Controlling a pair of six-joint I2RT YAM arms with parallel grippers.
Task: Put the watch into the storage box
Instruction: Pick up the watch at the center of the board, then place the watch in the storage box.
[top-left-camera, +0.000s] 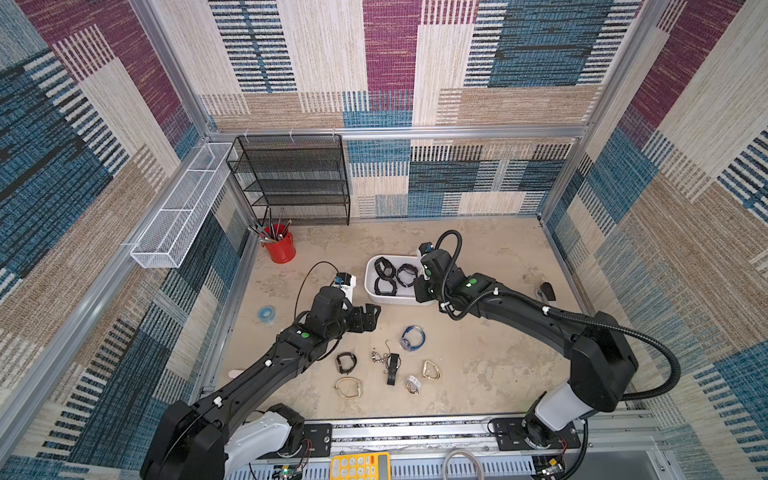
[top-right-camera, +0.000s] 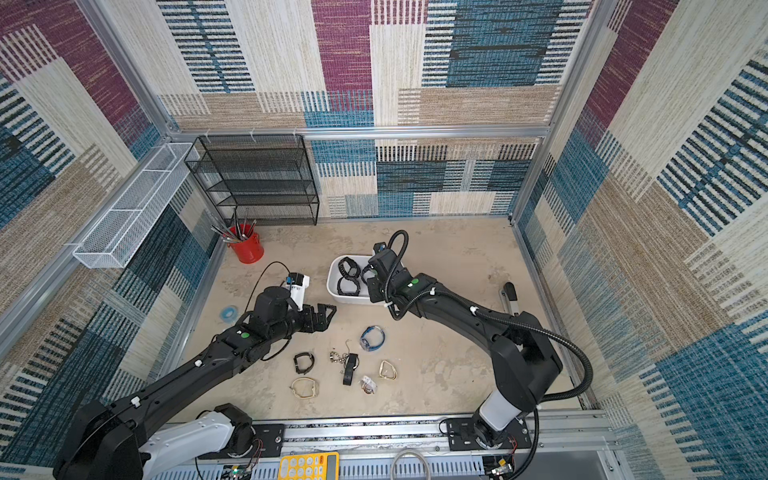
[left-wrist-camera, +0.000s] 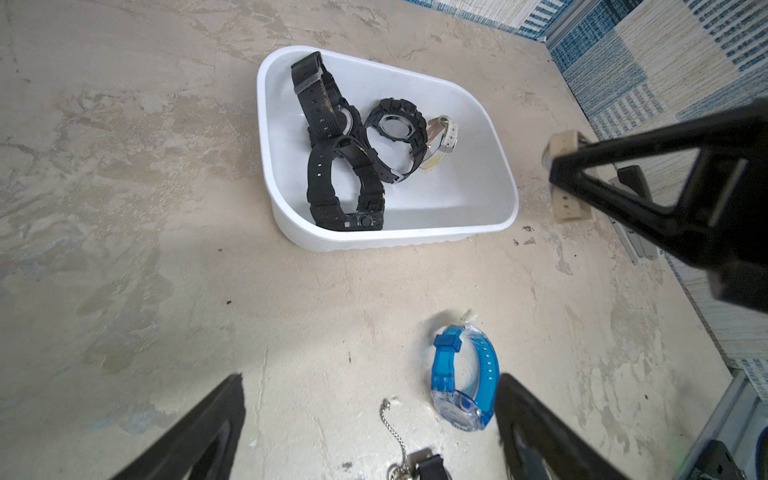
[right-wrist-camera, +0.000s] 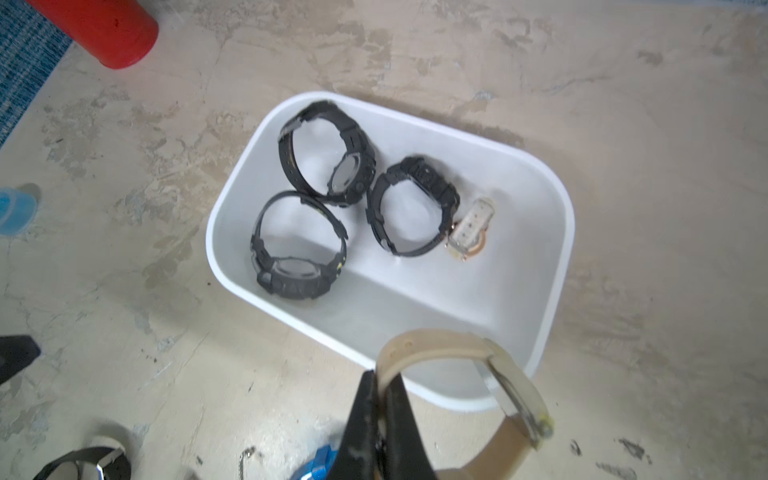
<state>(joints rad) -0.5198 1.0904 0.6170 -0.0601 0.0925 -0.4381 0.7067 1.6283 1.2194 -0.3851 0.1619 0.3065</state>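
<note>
Three black watches (right-wrist-camera: 299, 245): inside the storage box (right-wrist-camera: 557, 199), with a small white-strapped watch (right-wrist-camera: 469, 228) just beside one of them.
Right gripper (right-wrist-camera: 380, 384): jaws pinched narrow on the strap of a tan watch (right-wrist-camera: 440, 345).
Tan watch: held off the table at the rim of the box's short end on the right arm's side; not lying inside.
Left gripper (top-left-camera: 371, 312): jaws spread wide and holding nothing, above the table (top-left-camera: 498, 332) just beside the box.
Blue watch (left-wrist-camera: 465, 374): on the table, near one left finger but apart from it.
Loose on table: a black strap watch (top-left-camera: 345, 362) and a gold bangle (top-left-camera: 348, 387), well apart from the box.
</note>
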